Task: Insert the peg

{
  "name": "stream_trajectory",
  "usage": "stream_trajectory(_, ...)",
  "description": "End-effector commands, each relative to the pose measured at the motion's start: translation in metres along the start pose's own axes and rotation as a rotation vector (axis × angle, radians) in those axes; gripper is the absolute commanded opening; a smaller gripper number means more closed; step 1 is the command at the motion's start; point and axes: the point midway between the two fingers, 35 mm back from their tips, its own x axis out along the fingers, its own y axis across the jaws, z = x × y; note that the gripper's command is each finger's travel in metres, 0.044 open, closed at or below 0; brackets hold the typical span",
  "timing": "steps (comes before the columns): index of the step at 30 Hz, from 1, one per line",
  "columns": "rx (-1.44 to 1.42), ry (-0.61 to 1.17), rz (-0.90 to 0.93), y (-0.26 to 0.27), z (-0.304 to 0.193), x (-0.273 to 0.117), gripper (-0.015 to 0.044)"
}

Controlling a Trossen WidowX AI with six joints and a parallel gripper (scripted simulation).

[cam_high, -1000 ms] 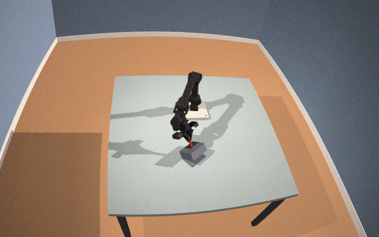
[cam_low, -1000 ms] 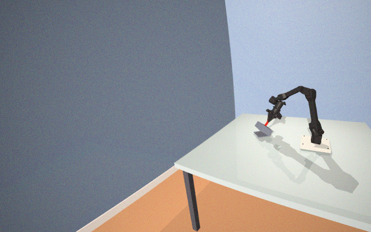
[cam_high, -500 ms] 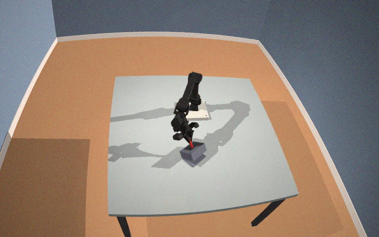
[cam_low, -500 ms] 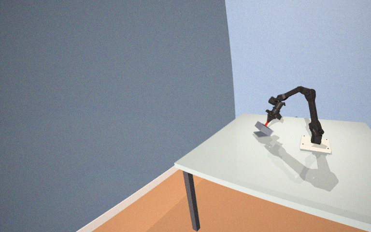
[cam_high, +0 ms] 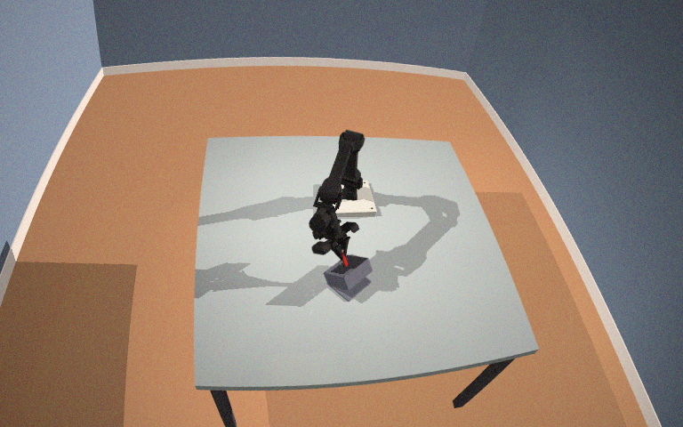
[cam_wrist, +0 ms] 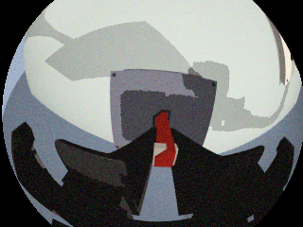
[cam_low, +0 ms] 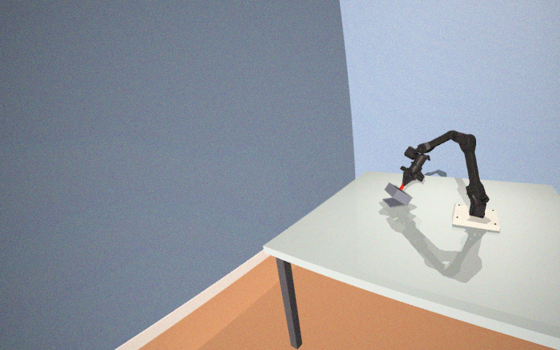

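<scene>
Between the fingertips of the claw (cam_high: 344,250) (cam_low: 405,183) (cam_wrist: 164,147), one red peg (cam_high: 344,259) (cam_low: 402,187) (cam_wrist: 164,137) is clamped, its far end at the hole (cam_wrist: 161,113) in the sloped panel (cam_high: 357,273) (cam_low: 397,194) (cam_wrist: 137,85). How deep it is seated cannot be told. By the wrist view, the hole's dark rim and dark dots at panel corners are shown; by the exterior view, the panel's tilt and four dots on the white base plate (cam_high: 358,207) (cam_low: 462,223) are revealed. One peg, one panel, one hole and one arm (cam_high: 334,181) (cam_low: 472,165) are counted, all carried by one table (cam_high: 282,347) (cam_low: 351,247) (cam_wrist: 227,28).
</scene>
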Motion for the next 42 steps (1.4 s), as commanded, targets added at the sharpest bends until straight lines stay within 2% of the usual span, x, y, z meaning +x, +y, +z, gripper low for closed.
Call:
stream_trajectory(1, 0.005, -0.002, 0.0, -0.0001, 0.0002, 0.0029, 0.0)
stream_trajectory(38, -0.002, 0.001, 0.001, -0.0003, -0.0003, 0.0112, 0.0)
stream_trajectory(42, -0.002, 0.001, 0.001, -0.0003, -0.0003, 0.0112, 0.0105)
